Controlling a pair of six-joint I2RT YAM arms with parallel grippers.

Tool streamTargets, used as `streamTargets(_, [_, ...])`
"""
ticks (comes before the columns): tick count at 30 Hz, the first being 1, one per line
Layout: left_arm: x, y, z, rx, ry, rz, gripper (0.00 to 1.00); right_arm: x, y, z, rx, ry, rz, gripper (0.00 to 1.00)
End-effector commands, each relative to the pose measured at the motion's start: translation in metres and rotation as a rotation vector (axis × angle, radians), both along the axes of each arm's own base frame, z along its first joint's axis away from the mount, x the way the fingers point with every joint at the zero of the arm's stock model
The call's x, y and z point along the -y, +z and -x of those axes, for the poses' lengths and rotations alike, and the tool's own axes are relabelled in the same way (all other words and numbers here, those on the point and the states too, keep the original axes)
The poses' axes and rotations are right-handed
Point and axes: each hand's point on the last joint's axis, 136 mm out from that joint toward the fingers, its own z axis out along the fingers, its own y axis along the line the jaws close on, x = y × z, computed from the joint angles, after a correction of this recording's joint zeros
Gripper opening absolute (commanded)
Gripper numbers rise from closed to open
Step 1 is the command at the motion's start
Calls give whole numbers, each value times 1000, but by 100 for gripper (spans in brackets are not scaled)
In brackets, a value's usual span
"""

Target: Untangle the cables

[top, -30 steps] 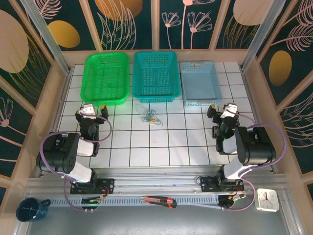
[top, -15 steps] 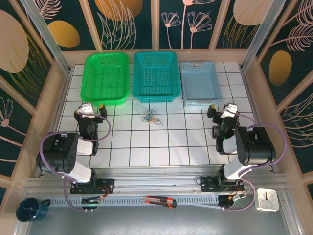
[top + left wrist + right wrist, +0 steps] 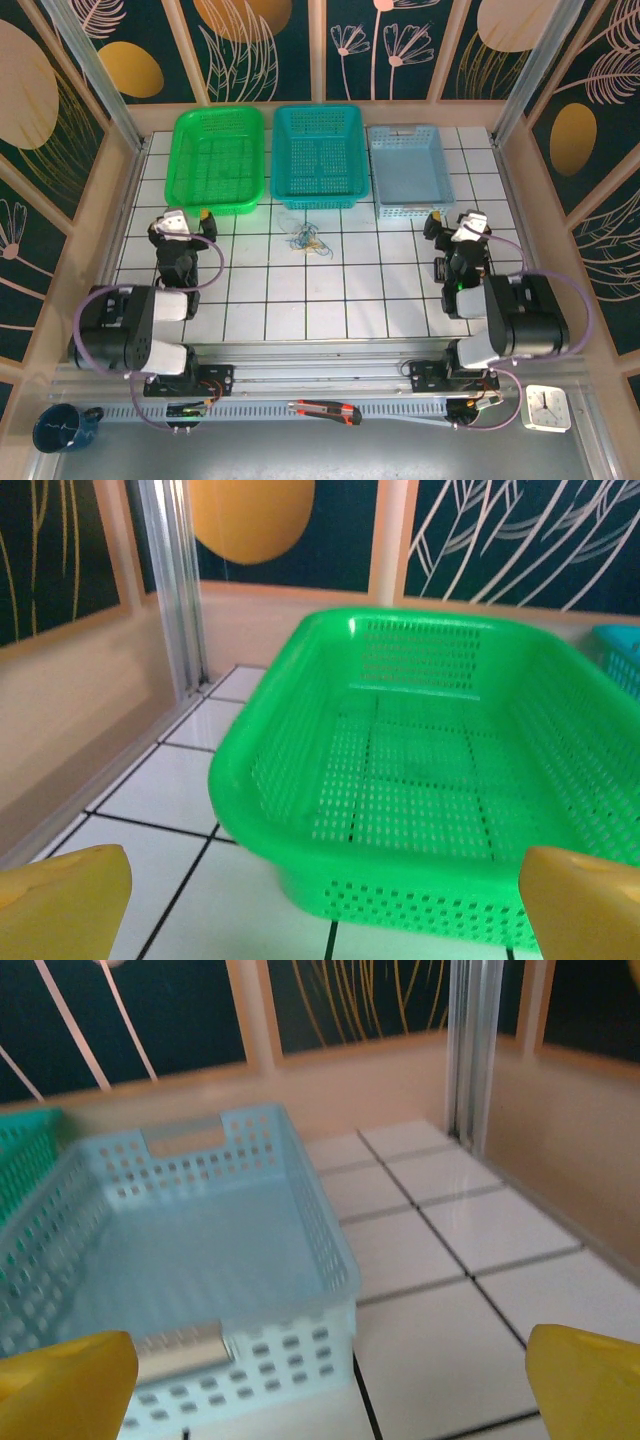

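Judging by how things lie, the task has hardly begun. The cables (image 3: 307, 238) sit in one small clump of blue, yellow-tan and green wire on the white tiled table (image 3: 300, 300). They are just off the 6 o'clock edge of the teal basket (image 3: 277, 150), and no strand has been pulled clear of the others. At this size the loops cannot be traced one by one, so I cannot tell how tightly they are knotted. All three baskets are empty: the green basket (image 3: 172, 170) at about 10 o'clock from the clump, the teal one at 12 and the pale blue basket (image 3: 373, 165) at about 2. The left gripper (image 3: 183, 217) is well apart from the clump at its 9 o'clock, fingers spread wide and holding nothing. Its wrist camera looks past both yellow fingertips (image 3: 60, 900) at the green basket (image 3: 300, 770). The right gripper (image 3: 455, 220) is well apart at 3 o'clock, fingers equally wide and empty, and faces the pale blue basket (image 3: 330, 1240). Neither arm points at the wires, so everything is left to do: reaching in, pinning the clump, drawing each wire out and laying them apart.
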Motion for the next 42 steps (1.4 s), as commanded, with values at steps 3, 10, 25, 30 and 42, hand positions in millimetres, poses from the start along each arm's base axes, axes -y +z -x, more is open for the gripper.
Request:
streamTargets(3, [-9,29,0,41,45,32,99,13,48,4,26,-86,-72,99])
streamTargets(10, [7,87,-11,78,-45,165,99,18,96,-7,-69,-100,-423,99])
streamTargets(25, [100,88,3,-69,-386,508,99,-245,25,2,-500,681,-422,93])
streamTargets(30, [111,59,0,-160,-380,543,99,-310,-19,-4,-608,753,-356,91])
streamTargets(42, [115,56,1,-171,-398,561,99,-367,-70,-20,-645,763,-326,91])
